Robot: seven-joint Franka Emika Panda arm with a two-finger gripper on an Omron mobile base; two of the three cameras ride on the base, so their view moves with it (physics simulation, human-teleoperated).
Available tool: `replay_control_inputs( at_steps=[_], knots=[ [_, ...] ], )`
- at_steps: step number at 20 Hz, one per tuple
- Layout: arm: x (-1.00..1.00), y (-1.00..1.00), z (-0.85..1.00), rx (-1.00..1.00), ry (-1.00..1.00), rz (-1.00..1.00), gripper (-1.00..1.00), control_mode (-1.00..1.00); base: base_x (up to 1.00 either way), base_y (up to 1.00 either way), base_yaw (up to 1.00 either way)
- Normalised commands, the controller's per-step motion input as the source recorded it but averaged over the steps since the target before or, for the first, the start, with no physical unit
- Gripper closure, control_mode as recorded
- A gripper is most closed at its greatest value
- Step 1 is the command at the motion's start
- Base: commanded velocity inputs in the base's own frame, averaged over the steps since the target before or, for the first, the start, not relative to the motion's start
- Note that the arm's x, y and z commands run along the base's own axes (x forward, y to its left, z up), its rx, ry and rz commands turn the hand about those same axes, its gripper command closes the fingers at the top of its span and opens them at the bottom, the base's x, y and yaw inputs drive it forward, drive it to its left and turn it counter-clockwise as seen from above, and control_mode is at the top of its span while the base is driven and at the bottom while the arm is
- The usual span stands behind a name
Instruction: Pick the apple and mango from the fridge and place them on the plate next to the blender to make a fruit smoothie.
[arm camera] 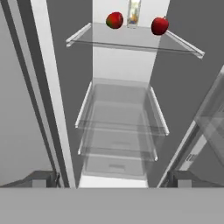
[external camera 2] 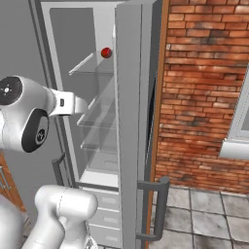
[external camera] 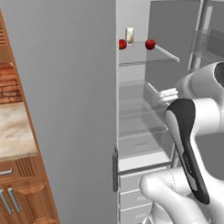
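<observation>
**Reach up to the top shelf for the apple**

Your gripper [arm camera: 112, 181] stands wide open and empty, its tips low in the hand view, aimed into the open fridge [external camera: 133, 145] at the height of the lower clear shelves. Everything you want sits above that line. On the top shelf [arm camera: 131, 41] two red fruits rest well apart, with a small pale carton [arm camera: 134, 13] between them at the back. The right one, round and glossy, reads as the apple [arm camera: 159, 26]; the left fruit [arm camera: 114, 20], red with a green tinge, is probably the mango. Raise the hand until the apple centres between the fingers, then go in level above the shelf. Keep the jaws wide until they straddle it, and stay clear of the shelf's front edge.
</observation>
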Motion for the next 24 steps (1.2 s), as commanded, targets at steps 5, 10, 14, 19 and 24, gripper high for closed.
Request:
replay_control_inputs(
  at_steps=[5,10,14,19,24],
  knots=[
    [0.0,0.0,0.62,0.0,-0.33,-0.09,-1.0,-1.0,0.0,0.0,0.0],
    [0.0,0.0,0.82,0.0,-0.26,-0.05,-1.0,-1.0,0.0,0.0,0.0],
    [0.13,-0.01,0.65,0.01,0.01,-0.01,-1.0,-1.0,0.0,0.0,0.0],
    [0.38,-0.06,0.22,0.0,0.18,0.0,-1.0,-1.0,0.0,0.0,0.0],
    [0.15,-0.01,0.03,0.0,0.1,0.0,-1.0,-1.0,0.0,0.0,0.0]
  ],
)
